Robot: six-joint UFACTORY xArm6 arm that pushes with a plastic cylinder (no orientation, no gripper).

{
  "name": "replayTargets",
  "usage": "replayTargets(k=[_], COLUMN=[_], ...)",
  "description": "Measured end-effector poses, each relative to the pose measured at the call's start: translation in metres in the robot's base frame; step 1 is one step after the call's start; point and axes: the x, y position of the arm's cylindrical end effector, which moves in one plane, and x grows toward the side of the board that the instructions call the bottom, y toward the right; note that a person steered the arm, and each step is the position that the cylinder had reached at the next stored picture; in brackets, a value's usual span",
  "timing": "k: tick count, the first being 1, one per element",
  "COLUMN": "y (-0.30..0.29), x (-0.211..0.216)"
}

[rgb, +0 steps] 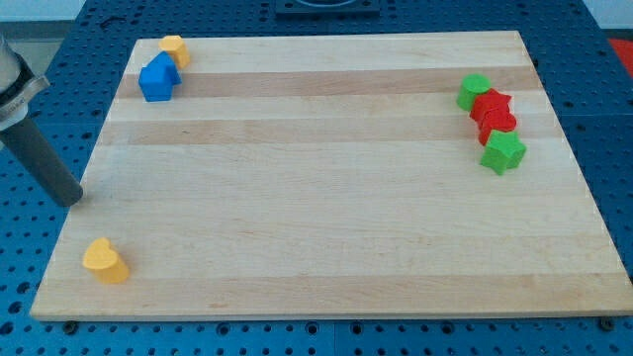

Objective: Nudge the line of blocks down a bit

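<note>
Nearest me, at the view's bottom left, a yellow heart-shaped block (105, 260) sits alone on the wooden board (316, 227), close to the board's left edge.

Just above it, my tip (71, 201) rests off the board's left edge, over the blue perforated table (30, 247), touching no block. The rod rises toward the view's upper left, where its mount is cut off by the frame. I have no jaws on this rig, only the rod, so nothing is held.

Further back on the view's right stands the line of blocks, running roughly top to bottom near the board's right edge: a green block (474, 91) at the top, then a red star-like block (492, 104), a second red block (497, 123) and a green star-like block (503, 152) at the bottom. They are packed touching or overlapping, so the two red shapes are hard to separate and the top green's outline is partly hidden.

Farthest, at the view's top left corner, a blue block (157, 78) sits touching a yellow block (175, 49), whose shape I cannot make out. Both lie well apart from my tip.
</note>
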Motion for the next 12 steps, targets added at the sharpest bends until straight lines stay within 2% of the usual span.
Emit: replayTargets(k=[3, 4, 5, 6, 7, 8, 9, 10, 11, 12], y=[0.000, 0.000, 0.000, 0.000, 0.047, 0.119, 0.137, 0.135, 0.128, 0.091], x=[-0.014, -0.034, -0.096, -0.113, -0.128, -0.141, -0.240, -0.296, -0.297, -0.296])
